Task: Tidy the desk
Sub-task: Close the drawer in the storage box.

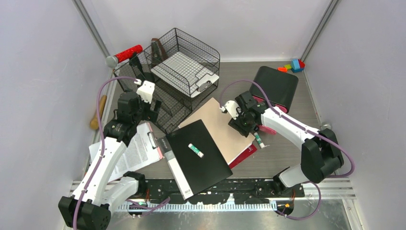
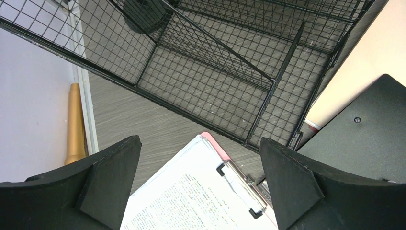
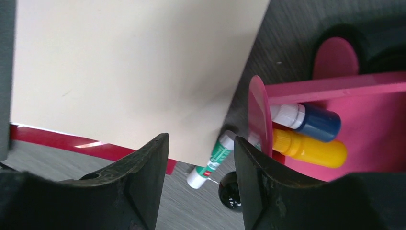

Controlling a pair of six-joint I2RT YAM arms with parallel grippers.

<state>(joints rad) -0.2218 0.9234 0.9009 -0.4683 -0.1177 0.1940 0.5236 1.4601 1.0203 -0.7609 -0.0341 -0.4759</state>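
The grey wood-grain desk (image 1: 287,153) carries a scatter of items. My left gripper (image 1: 149,111) hangs open over the top of a pink clipboard (image 2: 210,191) with printed sheets, its jaws (image 2: 200,140) wide and nothing between them. My right gripper (image 1: 248,127) hovers low beside the drawer unit, partly open (image 3: 201,139) and holding nothing. Below its jaws a green marker (image 3: 215,158) lies on the desk, beside a tan folder (image 3: 134,72). An open pink drawer (image 3: 364,143) holds a blue marker (image 3: 311,120) and a yellow marker (image 3: 311,148).
A black wire-mesh rack (image 1: 184,76) stands at the back left, a black drawer unit (image 1: 275,84) at the back right. A black notebook (image 1: 210,165) with a second green marker (image 1: 195,150) lies front centre over a red folder (image 1: 244,155). Toy blocks (image 1: 294,64) sit in the far corner.
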